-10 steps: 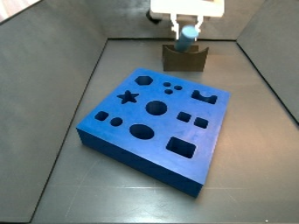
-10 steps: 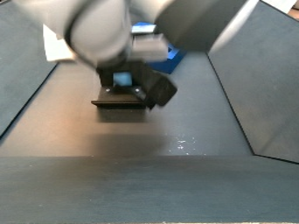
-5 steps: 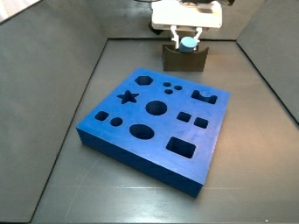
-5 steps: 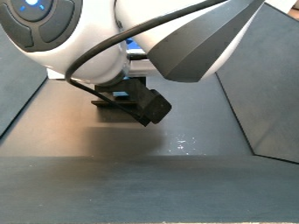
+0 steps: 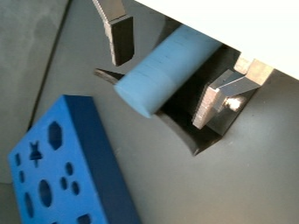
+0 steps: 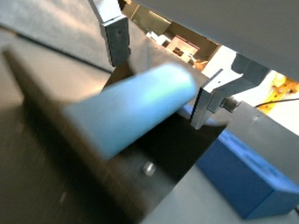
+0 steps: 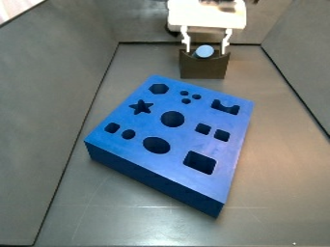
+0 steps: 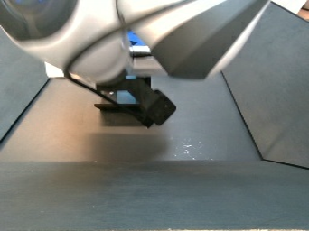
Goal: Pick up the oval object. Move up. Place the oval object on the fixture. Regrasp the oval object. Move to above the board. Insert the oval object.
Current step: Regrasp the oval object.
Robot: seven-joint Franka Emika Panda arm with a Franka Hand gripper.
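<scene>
The light blue oval object (image 7: 204, 52) lies on its side in the notch of the dark fixture (image 7: 204, 68) at the back of the floor, one end facing the camera. My gripper (image 7: 204, 47) hangs right over it, open, one finger on each side. In both wrist views the oval object (image 5: 163, 74) (image 6: 135, 114) sits between the fingers (image 5: 121, 39) (image 6: 115, 44) with a gap on each side, resting on the fixture (image 5: 193, 131) (image 6: 70, 122). The blue board (image 7: 168, 135) lies in front of the fixture.
The board also shows in both wrist views (image 5: 65, 175) (image 6: 251, 179). Dark walls enclose the floor (image 7: 77, 212) at the back and sides. In a side view the arm's body (image 8: 157, 36) fills the upper part and hides part of the oval object.
The gripper has come down with the oval object onto the fixture and opened. The oval object now rests in the notch, no longer held.
</scene>
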